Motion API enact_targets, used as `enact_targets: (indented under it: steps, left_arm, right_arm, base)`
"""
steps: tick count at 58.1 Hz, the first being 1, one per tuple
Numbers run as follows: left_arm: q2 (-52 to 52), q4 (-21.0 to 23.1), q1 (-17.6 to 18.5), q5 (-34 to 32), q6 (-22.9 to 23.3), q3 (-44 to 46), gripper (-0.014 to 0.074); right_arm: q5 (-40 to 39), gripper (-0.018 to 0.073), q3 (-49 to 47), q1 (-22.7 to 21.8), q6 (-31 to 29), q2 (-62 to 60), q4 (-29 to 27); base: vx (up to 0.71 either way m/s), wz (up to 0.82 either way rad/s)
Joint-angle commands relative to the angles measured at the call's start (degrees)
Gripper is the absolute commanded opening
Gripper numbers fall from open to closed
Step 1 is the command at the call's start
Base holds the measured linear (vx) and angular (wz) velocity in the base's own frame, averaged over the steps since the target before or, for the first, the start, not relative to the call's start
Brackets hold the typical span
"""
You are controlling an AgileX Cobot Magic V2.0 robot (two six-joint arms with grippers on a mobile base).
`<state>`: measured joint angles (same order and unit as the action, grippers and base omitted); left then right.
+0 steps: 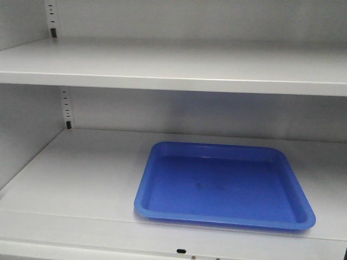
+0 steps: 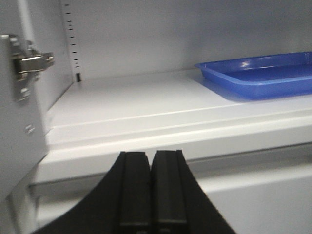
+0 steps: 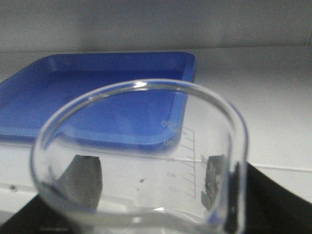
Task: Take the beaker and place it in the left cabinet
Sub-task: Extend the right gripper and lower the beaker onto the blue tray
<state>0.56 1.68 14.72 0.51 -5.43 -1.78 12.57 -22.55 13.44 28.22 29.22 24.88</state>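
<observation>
Beaker (image 3: 141, 161) in right gripper (image 3: 147, 187) shows readable graduations.

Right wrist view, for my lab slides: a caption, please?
Right tool holds the beaker before the blue tray on the cabinet shelf.

Clear glass beaker (image 3: 141, 161) (white graduations), upright, just before open left cabinet (image 1: 81, 179), pale grey-white interior
</observation>
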Motion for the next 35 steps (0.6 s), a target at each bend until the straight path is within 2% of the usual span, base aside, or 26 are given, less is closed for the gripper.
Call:
enact_targets:
  steps: [1, 35]
  left_arm:
    - [1.0, 0.4, 0.2, -4.9, 0.2, -0.9, 0.0001]
    - [1.0, 0.4, 0.2, -4.9, 0.2, -0.9, 0.0001]
  right_arm:
    - [-4.4, -0.0003, -1.8, 0.0, -0.3, 0.2, 0.8]
    - [-4.4, -0.0003, -1.8, 0.0, -0.3, 0.2, 0.8]
  base:
    - [0.27, -0.28]
    - [0.18, -0.27]
